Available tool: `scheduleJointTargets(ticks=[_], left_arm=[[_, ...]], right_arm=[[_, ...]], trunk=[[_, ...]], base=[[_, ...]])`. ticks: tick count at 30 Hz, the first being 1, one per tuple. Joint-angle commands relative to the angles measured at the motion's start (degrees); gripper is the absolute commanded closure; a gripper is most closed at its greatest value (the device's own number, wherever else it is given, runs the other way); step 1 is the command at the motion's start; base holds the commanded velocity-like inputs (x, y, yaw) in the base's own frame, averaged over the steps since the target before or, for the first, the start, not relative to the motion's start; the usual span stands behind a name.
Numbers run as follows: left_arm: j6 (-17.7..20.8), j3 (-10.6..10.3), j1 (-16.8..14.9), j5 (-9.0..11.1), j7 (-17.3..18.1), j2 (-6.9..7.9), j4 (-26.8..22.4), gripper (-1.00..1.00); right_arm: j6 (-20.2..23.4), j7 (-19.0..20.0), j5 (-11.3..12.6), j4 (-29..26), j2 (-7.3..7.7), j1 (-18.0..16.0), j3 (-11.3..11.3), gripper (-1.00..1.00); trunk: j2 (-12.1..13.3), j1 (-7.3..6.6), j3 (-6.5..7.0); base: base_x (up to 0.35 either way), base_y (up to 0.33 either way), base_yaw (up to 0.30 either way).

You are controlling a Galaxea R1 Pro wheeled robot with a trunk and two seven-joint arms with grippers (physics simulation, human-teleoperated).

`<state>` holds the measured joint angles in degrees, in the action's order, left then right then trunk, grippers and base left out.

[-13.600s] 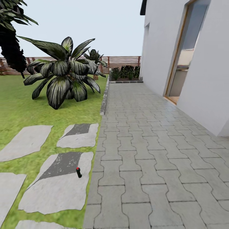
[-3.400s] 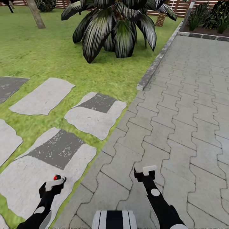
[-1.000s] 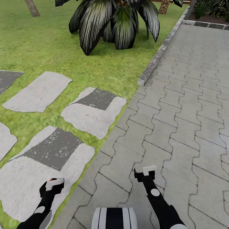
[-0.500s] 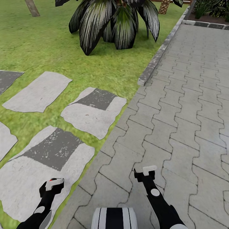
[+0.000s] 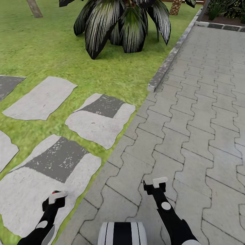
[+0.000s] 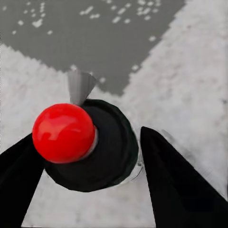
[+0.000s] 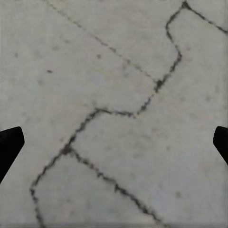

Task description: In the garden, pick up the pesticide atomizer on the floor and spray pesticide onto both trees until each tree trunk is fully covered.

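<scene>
Barely anything has shifted since half a second ago: low at the left of the head view, the left gripper has closed a touch, and less of the red cap peeks past its white tip. The camera itself has held steady over the same paving and lawn.

Seen from the left wrist, the pesticide atomizer stands upright on the pale stepping slab, its red tip facing the lens and its black body between the two dark fingers. One finger appears to touch the bottle's side; a thin gap shows at the other, so the fingers read as closing around it rather than clamped, and whether they bear on it yet cannot be told. The right gripper hangs over the grey interlocking paving, its fingers spread wide and empty in the right wrist view.

The step in hand looks to be the grasp itself. Done well, it would mean squeezing evenly on the black body below the cap, keeping the bottle upright, and confirming a firm hold before lifting, since so small a bottle could tip or slide out. A grey-brown tree trunk stands at the upper left, across the grass past a striped-leaf palm.
</scene>
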<state>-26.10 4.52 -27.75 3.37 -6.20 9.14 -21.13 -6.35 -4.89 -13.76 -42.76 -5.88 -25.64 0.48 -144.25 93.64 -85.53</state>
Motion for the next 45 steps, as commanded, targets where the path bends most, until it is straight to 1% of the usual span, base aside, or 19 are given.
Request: scheduleJointTargets(ticks=[1,22,45], left_arm=[[-0.2,-0.1,0.0,0.2,0.0,0.0,0.0,1.0],[-0.2,-0.1,0.0,0.2,0.2,0.0,-0.2,1.0],[0.0,0.0,0.0,0.2,0.6,0.0,-0.2,1.0]], right_arm=[[-0.1,-0.4,-0.6,0.1,-0.01,0.0,0.1,-1.0],[-0.1,-0.4,-0.6,0.2,-0.01,0.0,0.1,-1.0],[-0.1,-0.5,-0.6,0.0,-0.08,0.0,0.1,-1.0]], trunk=[[0.0,-0.01,-0.03],[0.0,-0.01,-0.03],[0.3,-0.6,5.07]], base=[[0.0,0.0,0.0],[0.0,0.0,0.0],[0.0,0.0,0.0]])
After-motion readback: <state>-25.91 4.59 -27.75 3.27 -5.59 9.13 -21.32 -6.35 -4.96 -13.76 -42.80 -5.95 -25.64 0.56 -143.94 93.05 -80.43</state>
